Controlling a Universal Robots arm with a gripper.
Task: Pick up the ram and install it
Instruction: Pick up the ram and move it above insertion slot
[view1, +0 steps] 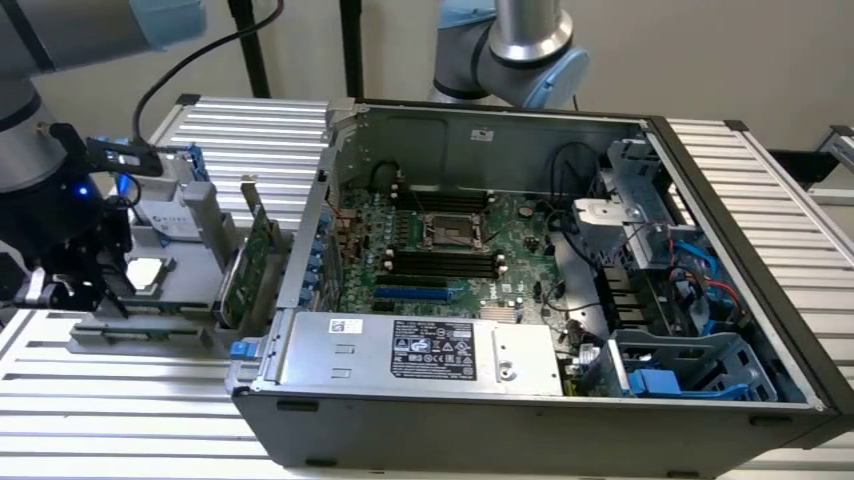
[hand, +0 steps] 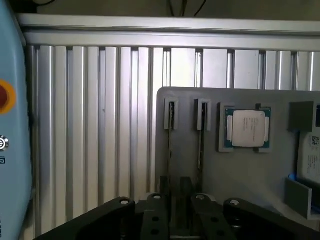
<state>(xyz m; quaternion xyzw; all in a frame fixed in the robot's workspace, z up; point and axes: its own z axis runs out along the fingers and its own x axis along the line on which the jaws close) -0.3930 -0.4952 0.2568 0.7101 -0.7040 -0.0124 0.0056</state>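
Judging by the slatted table (view1: 747, 200), the task is barely begun: the open computer case (view1: 534, 400) is seen with its black memory slots (view1: 441, 263) apparently bare. The grey holder (hand: 240, 180) is set near the table's edge at the exterior view's left, with the gripper (hand: 175, 187) poised over it; it is open. The ram (hand: 170, 145) is held upright in a slot by the holder's corner, not yet lifted.

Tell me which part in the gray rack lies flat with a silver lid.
The processor: a square silver lid edged in green, lying flat. The expansion card stands on edge, and the hard drive is a labelled box.
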